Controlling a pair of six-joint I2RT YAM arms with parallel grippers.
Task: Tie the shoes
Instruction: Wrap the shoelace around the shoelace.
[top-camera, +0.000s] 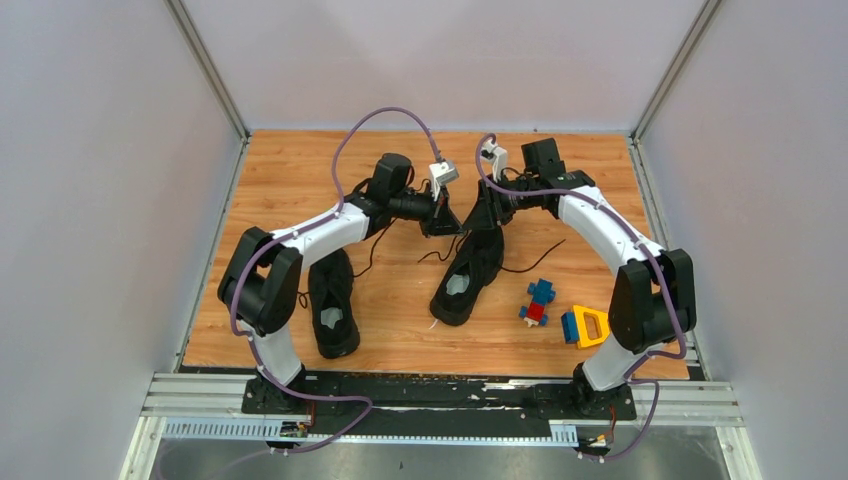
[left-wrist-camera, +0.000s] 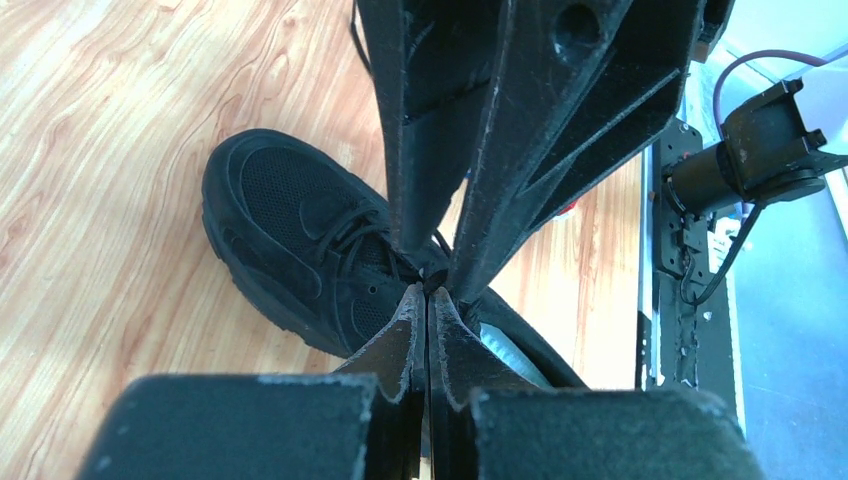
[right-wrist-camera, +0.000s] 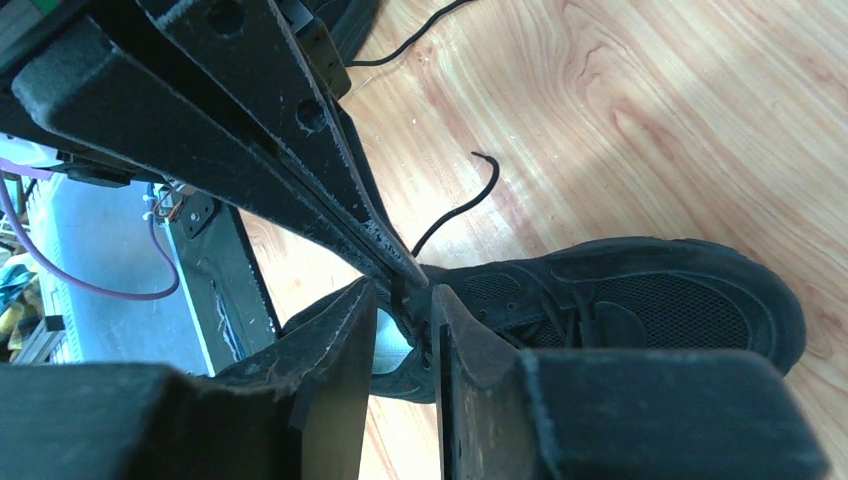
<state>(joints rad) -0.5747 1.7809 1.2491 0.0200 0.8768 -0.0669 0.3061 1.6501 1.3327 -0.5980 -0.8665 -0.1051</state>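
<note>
Right wrist view: right gripper (right-wrist-camera: 402, 295) part-open, left gripper (left-wrist-camera: 428, 298) shut, hold unclear, over the soft shoe (right-wrist-camera: 640, 290); thin limp lace (right-wrist-camera: 470, 200) wants pinching near its end.

Item: one black sneaker (left-wrist-camera: 290, 235) on the wooden table (left-wrist-camera: 110, 200), toe toward the upper left, pale insole (left-wrist-camera: 505, 345) showing at the heel end. Above its laces (left-wrist-camera: 352, 238) the left gripper (left-wrist-camera: 428, 300), jaws pressed together, meets the right gripper (left-wrist-camera: 432, 268) tip to tip. At right, a black motor unit (left-wrist-camera: 765, 150) with a purple cable (left-wrist-camera: 745, 65).
</note>
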